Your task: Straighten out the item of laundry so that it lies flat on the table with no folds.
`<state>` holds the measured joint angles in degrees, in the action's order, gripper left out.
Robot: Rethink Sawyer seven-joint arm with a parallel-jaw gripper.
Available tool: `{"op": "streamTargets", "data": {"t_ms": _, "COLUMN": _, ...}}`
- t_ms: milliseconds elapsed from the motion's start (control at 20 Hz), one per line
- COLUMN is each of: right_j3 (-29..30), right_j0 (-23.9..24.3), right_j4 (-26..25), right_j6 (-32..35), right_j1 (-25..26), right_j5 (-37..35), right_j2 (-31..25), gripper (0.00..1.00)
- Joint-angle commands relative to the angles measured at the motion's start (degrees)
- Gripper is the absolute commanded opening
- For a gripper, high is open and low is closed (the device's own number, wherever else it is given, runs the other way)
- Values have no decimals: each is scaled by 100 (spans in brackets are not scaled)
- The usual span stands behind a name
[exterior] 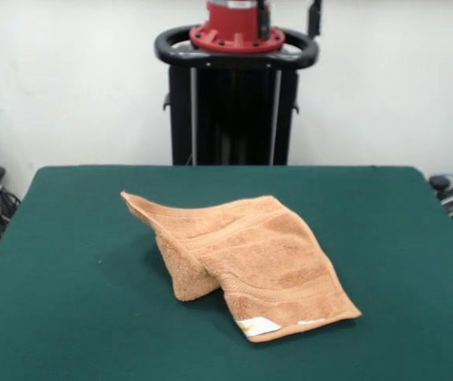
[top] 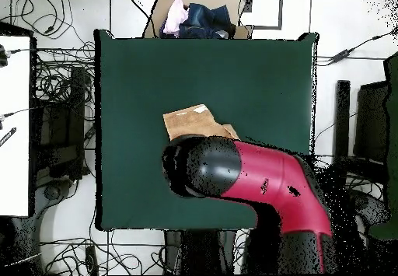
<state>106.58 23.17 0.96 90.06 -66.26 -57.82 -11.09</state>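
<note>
The orange-tan towel (exterior: 250, 254) lies crumpled near the middle of the dark green table (exterior: 67, 262). It is folded over itself, with one corner pointing to the far left and a bunched fold hanging at its left side. A small white label (exterior: 258, 326) shows at the near corner. In the overhead view only part of the towel (top: 193, 123) shows, since the red and black arm (top: 256, 183) covers the remainder. The gripper shows only in the overhead view.
The black pedestal (exterior: 234, 111) with the red robot base (exterior: 238, 28) stands behind the table's far edge. In the overhead view a cardboard box of clothes (top: 198, 16) sits beyond the table's top edge, with cables and a white desk (top: 15, 125) at the left.
</note>
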Motion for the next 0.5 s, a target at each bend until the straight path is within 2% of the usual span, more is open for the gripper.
{"op": "streamTargets", "data": {"t_ms": 50, "right_j3": 22, "right_j0": 532, "right_j4": -441, "right_j6": -1489, "right_j1": 353, "right_j5": -286, "right_j2": -600, "gripper": 100}}
{"op": "streamTargets", "data": {"t_ms": 250, "right_j3": -226, "right_j0": 727, "right_j4": -700, "right_j6": -1518, "right_j1": 362, "right_j5": -614, "right_j2": -775, "gripper": 100}}
{"op": "streamTargets", "data": {"t_ms": 500, "right_j3": -258, "right_j0": 920, "right_j4": -872, "right_j6": -1518, "right_j1": 599, "right_j5": -203, "right_j2": -989, "gripper": 100}}
